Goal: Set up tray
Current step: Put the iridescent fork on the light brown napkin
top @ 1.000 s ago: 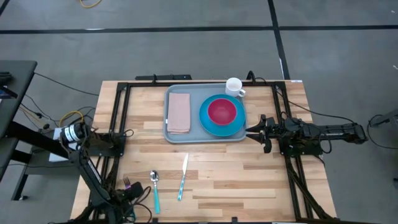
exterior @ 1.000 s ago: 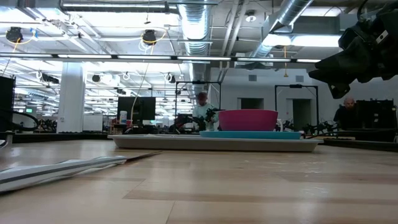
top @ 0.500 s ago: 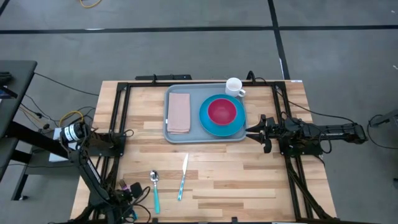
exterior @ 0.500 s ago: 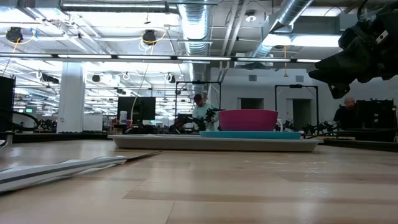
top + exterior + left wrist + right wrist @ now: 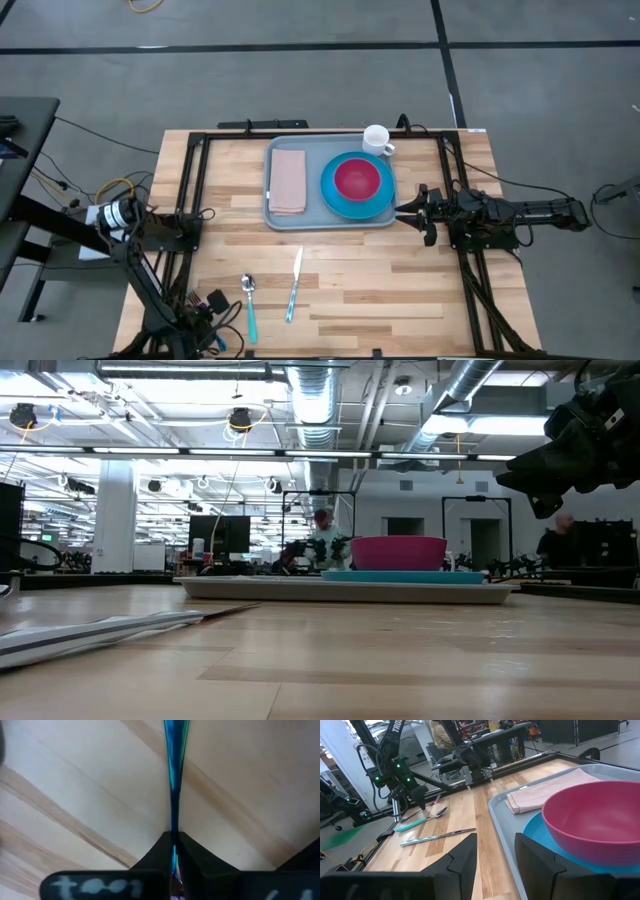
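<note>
The grey-blue tray (image 5: 330,222) lies at the table's far middle. It holds a pink folded napkin (image 5: 288,181) and a blue plate (image 5: 385,200) with a pink bowl (image 5: 357,179) on it. A white mug (image 5: 376,140) stands at the tray's far right corner. A teal-handled spoon (image 5: 248,302) and a knife (image 5: 294,284) lie flat on the near table. My left gripper (image 5: 207,300) is at the near left corner, shut on a teal-handled fork (image 5: 190,297). My right gripper (image 5: 405,210) is open, just right of the tray. My left gripper (image 5: 173,837) pinches the fork's thin teal handle (image 5: 173,815) between its two shut fingertips. The handle runs straight out ahead along the fingers, over the wooden table top. I cannot tell whether the fork is clear of the table.
Black frame rails (image 5: 190,180) run along the table's left, right and far sides. Bare wood (image 5: 380,290) lies between the tray and the near edge, right of the knife. In the low view, people and workstations (image 5: 322,545) show in the room beyond the table.
My left gripper has turned at the near left corner and shut on the fork. The fork's tines have swung toward the table's left edge.
</note>
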Robot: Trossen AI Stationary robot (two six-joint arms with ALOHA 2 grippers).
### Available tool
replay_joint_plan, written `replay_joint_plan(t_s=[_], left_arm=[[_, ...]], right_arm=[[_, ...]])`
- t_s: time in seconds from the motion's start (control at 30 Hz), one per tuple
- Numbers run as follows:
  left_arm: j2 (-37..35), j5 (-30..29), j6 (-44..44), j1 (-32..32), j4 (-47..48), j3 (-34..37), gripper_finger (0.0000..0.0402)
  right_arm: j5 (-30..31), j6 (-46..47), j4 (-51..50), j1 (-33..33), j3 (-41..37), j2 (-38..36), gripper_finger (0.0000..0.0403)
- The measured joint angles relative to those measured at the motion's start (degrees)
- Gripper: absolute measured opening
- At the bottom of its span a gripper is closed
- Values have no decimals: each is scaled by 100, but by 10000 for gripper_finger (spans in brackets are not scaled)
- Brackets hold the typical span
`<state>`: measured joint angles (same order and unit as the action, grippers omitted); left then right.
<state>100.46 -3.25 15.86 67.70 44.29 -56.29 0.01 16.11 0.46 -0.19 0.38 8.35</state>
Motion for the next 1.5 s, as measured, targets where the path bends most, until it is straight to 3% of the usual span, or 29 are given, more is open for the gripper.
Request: replay_joint_plan(t_s=[0.47,0.6,0.8,1.0,1.27,1.5], left_arm=[[18,-274,-1586,-558,2207,-825,0],[-288,-460,-1835,-968,2463,-923,0],[-1403,-800,-1815,-2018,2462,-929,0],[-2229,-967,-2844,-3192,2747,-861,0],[-2158,-1110,-5726,-4583,2854,-831,0],[-2035,-1358,-7149,-6382,1829,-793,0]], right_arm=[[0,1,-1,1,-1,-2,123],[0,1,0,0,-2,0,123],[0,1,-2,1,0,1,123],[0,1,1,1,-2,-2,123],[0,0,0,0,0,-1,123],[0,1,-2,-1,1,0,123]])
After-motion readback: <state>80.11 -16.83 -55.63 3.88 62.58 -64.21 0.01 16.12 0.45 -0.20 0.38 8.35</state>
